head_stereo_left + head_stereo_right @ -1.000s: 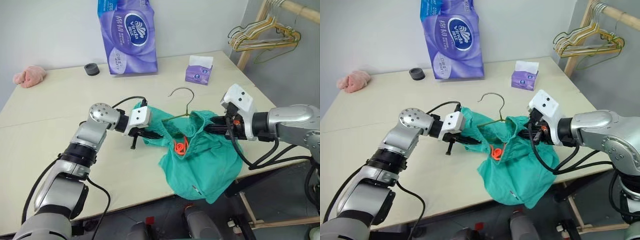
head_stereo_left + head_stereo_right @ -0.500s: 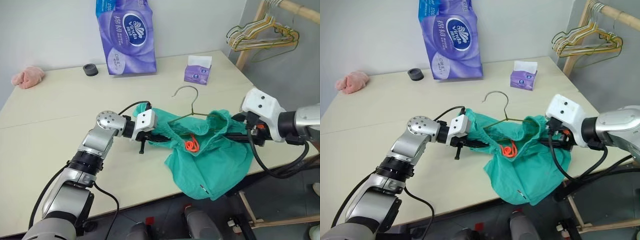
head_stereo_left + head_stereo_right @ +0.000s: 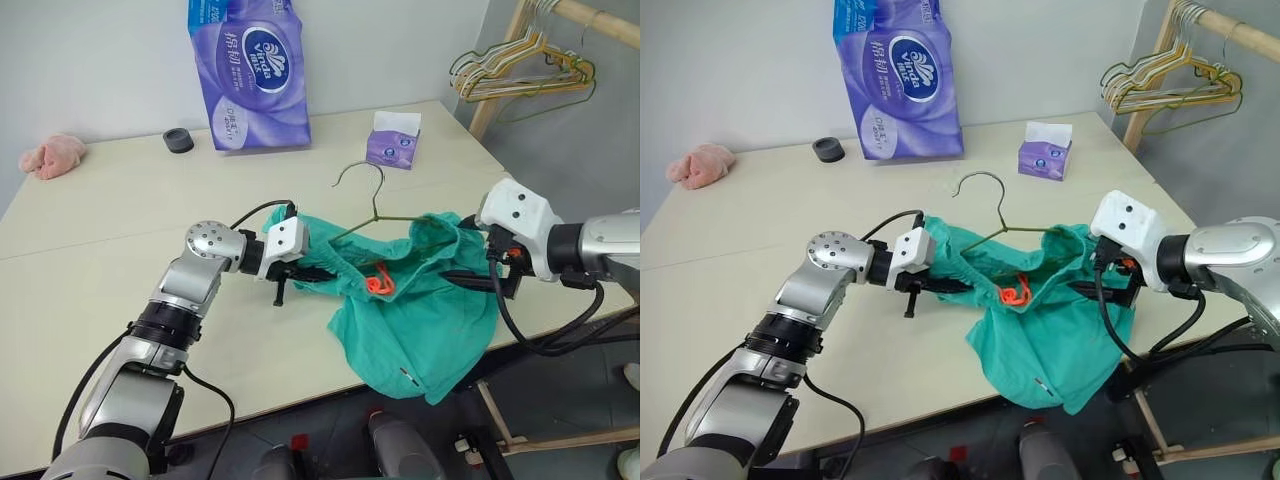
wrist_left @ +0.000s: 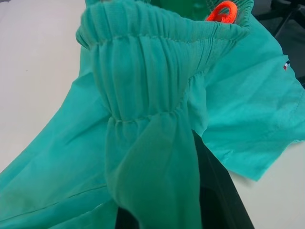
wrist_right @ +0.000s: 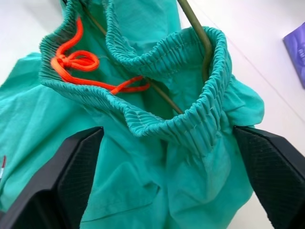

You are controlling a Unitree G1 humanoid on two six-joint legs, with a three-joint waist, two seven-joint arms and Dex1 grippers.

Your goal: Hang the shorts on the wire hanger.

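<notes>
Pale desk [image 3: 120, 220] against a grey wall; wooden rack at far right carrying a bunch of hangers [image 3: 520, 75].

Left eye view: purple tissue pack [image 3: 248, 70] standing at far centre, black round cap [image 3: 177, 139] just to its left, pink cloth [image 3: 45, 157] at far left edge, small purple tissue box [image 3: 392, 144] at far right. Shorts [image 3: 420, 310] draped over near right desk edge, lower part hanging past the edge. Wire hanger [image 3: 365, 195] threaded through the waistband, hook rising clear on the far side, tilted left. Orange drawstring [image 3: 378, 281] bunched inside the waistband opening. Left end effector [image 3: 308, 272] clamped on the left end of the waistband, fingers narrow. Right end effector [image 3: 478, 283] at the right end of the waistband, fingers spread.

Right eye view: same layout; shorts between both end effectors, hanger hook above the waistband centre.

Left wrist view: gathered waistband pinched between the black fingers [image 4: 217, 191], fabric bunched upward, drawstring beyond.

Right wrist view: fingers [image 5: 71, 167] wide apart, flanking the right waistband corner without clamping it; hanger wire passing down inside that corner.
</notes>
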